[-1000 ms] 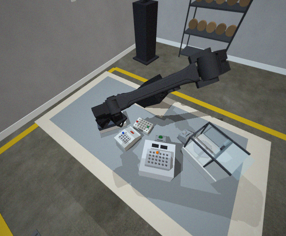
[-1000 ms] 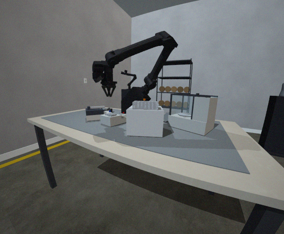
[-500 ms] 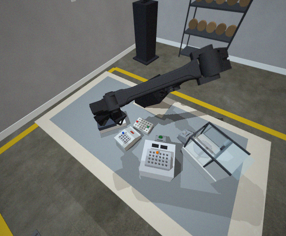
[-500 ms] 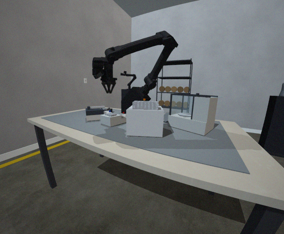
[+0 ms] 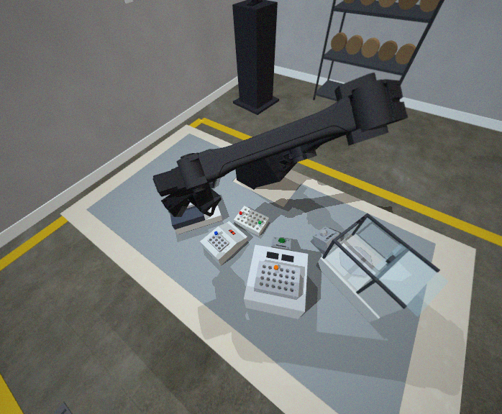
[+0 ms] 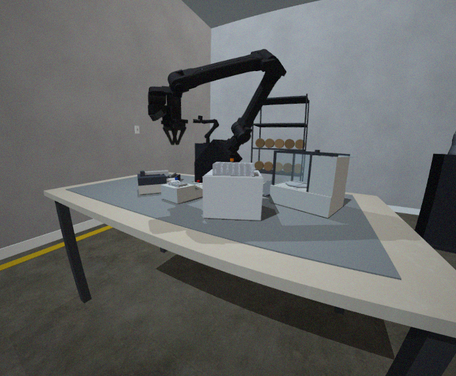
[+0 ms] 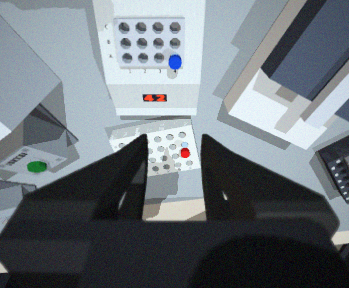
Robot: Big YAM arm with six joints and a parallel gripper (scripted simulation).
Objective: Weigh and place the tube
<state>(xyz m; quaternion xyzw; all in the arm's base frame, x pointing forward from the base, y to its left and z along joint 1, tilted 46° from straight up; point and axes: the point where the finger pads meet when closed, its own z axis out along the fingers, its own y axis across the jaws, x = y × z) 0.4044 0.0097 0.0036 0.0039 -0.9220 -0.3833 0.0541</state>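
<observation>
Take the dry block (image 5: 236,238) (image 6: 179,196) (image 7: 192,92) as your landmark: the balance (image 5: 350,287) (image 6: 323,173) stands beyond the mixer (image 5: 251,299) (image 6: 232,198) (image 7: 19,62), both on its left. Tube A (image 5: 216,233) (image 6: 176,179) (image 7: 175,62) sits in the block's bore A4, blue cap showing — your gripper (image 5: 194,213) (image 6: 174,143) (image 7: 174,144) hangs above the bench, partly open, nothing between its fingers. The spectrophotometer (image 5: 186,218) (image 6: 151,179) (image 7: 302,60) is just right of the block.

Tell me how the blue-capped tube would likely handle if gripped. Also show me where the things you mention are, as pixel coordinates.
The tube (image 5: 216,233) (image 6: 176,179) (image 7: 175,62) probably lifts straight, its cap round and standing proud of the block. It looks slim, so likely light. Set down loose, the round cap suggests it might roll.
</observation>
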